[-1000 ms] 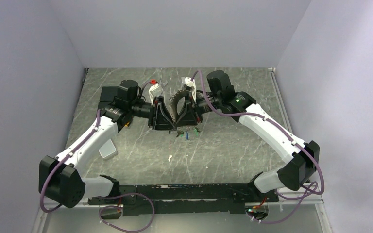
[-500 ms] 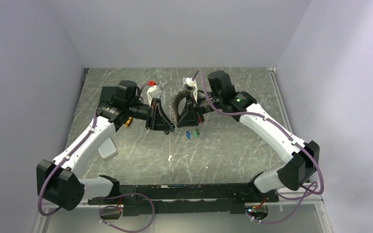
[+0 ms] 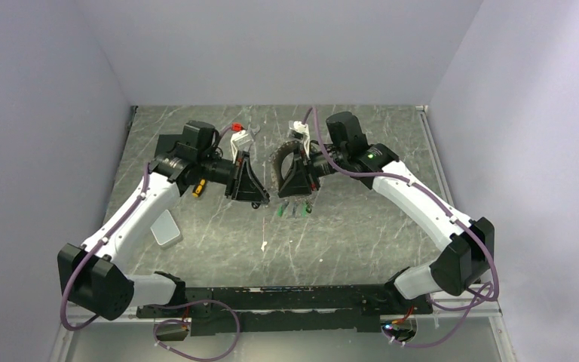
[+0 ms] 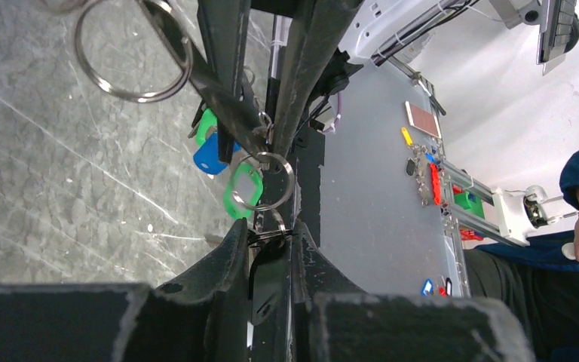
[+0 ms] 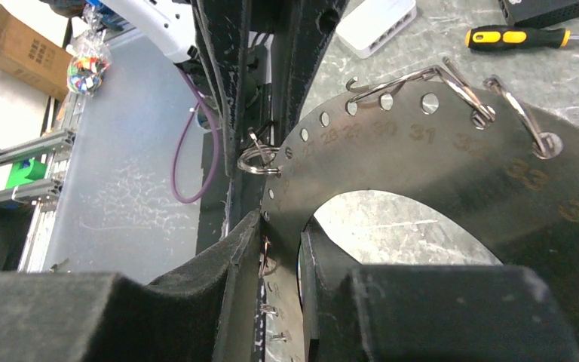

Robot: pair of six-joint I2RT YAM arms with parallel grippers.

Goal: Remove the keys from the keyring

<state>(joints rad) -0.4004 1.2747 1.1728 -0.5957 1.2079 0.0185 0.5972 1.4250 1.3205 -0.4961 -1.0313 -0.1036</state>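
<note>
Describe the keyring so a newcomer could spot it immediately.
At the middle of the marbled table, find the right gripper. Its fingers clamp the keyring, a broad flat dark-grey hoop. Unlike the thin shiny split rings nearby, its rim carries a row of numbered holes.

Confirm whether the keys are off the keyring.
Not off. In the left wrist view the green and blue keys hang on small split rings from the keyring, clamped by the right gripper.
</note>
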